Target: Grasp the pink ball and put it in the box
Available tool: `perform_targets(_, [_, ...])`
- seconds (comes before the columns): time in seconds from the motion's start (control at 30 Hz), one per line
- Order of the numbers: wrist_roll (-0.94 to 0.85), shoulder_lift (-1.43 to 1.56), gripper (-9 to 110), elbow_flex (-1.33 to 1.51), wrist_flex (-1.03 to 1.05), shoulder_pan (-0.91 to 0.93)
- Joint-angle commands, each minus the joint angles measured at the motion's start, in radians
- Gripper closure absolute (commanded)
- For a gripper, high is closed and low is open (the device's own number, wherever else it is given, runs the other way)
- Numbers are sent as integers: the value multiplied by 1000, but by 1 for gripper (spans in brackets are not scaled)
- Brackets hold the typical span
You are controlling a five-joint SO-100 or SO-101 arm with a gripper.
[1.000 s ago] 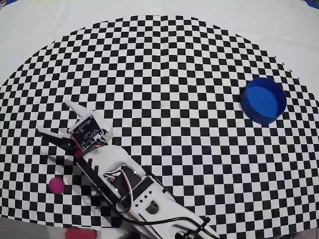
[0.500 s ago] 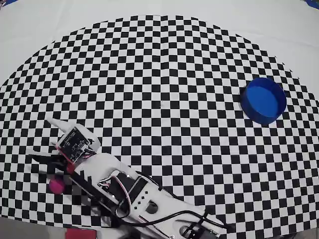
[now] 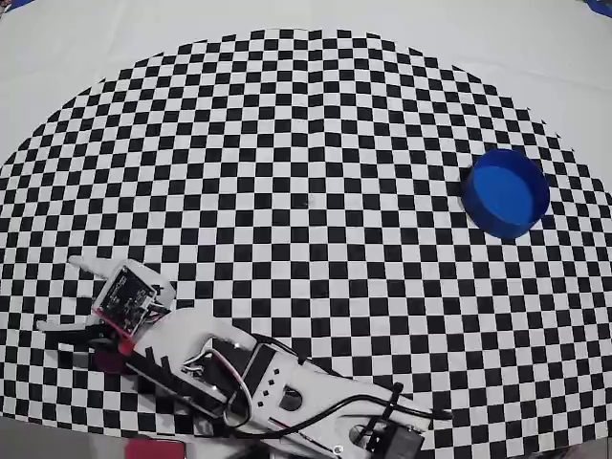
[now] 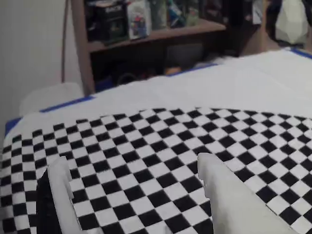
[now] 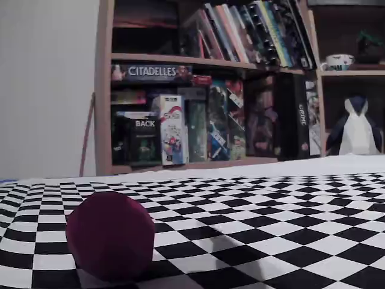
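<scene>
Overhead view: end effector [image 3: 55, 295] spread apart, hiding the pink ball [image 5: 110, 235].

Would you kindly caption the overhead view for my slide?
Arm's open tool poised over the pink ball, far from the blue box on the checkered mat.

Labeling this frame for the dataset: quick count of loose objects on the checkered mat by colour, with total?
Pink: 1, the pink ball, at the mat's lower left in the overhead view, mostly hidden under the gripper and its open fingers.
Blue: 1, the box, at the right edge of the mat.
Total: 2
</scene>
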Motion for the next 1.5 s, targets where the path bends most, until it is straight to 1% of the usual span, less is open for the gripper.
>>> perform_targets(0.0, [-11, -5, 71, 8, -17, -31])
perform_targets(0.73, [-11, -31, 71, 8, -17, -130])
perform_targets(1.13, [-11, -86, 71, 8, -18, -133])
perform_targets(1.47, [-11, -193, 71, 8, -44, -126])
